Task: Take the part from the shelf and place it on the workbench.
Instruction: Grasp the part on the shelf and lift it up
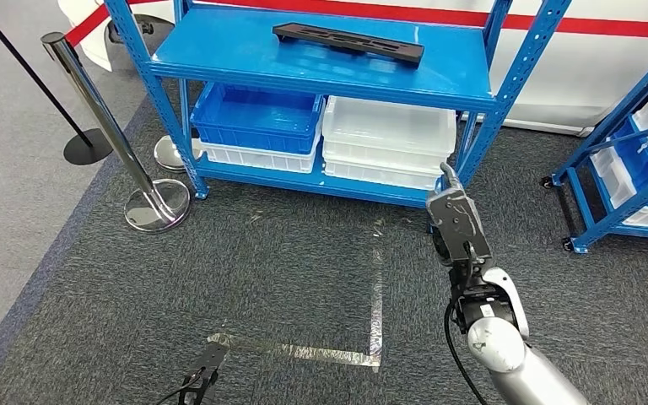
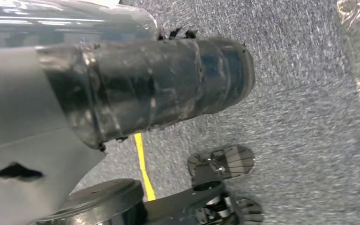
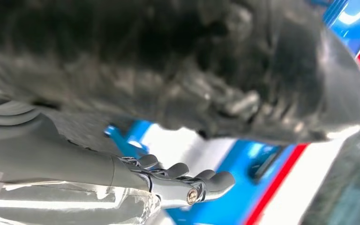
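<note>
Head view showed the left hand (image 1: 205,369) hanging low near the carpet, its state impossible to tell. Further out, the right hand (image 1: 456,221) was raised before the shelf (image 1: 321,59), empty, fingers loosely extended rather than clenched. Beyond it, the part (image 1: 348,42), a long dark bar, lay on the top board, well apart from either hand. A one-handed grasp off its middle would probably have let the bar tip and slide.

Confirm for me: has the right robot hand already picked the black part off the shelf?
No. The black part lies on the top blue shelf, while the right robot hand is lower down, holding nothing.
</note>
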